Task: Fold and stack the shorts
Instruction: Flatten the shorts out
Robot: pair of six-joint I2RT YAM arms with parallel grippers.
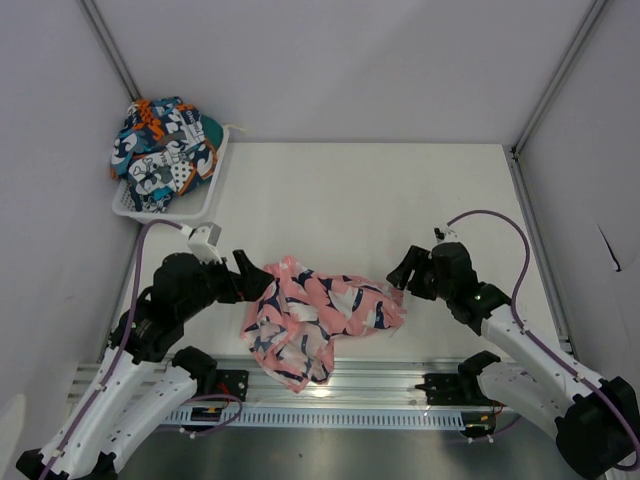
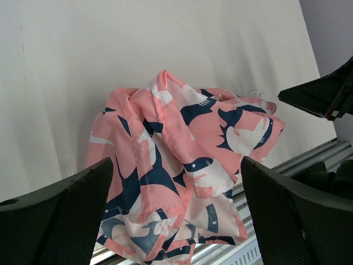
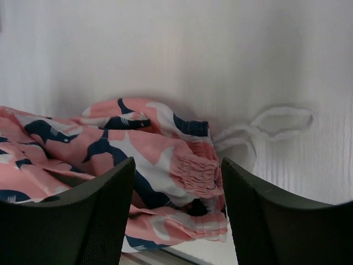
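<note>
step: grasp pink shorts (image 1: 318, 318) to flatten, no fold yet | crumpled at tabletop (image 1: 400, 190) near edge; teal shorts (image 1: 165, 145) in basket (image 1: 208, 192) | left end effector (image 1: 262, 285) wide open, empty | right end effector (image 1: 398, 276) part-open, straddling waistband (image 3: 193, 165), no grip | next: pinch both sides, spread

White arm links (image 1: 130, 400), black joints (image 1: 180, 285), purple cables (image 1: 524, 250); left claw (image 1: 258, 280), right claw (image 1: 400, 275) black, mesh-textured.

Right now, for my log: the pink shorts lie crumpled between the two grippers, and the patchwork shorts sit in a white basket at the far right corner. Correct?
No: the top view shows the white basket with the patchwork shorts at the far left corner. The rest holds.
</note>
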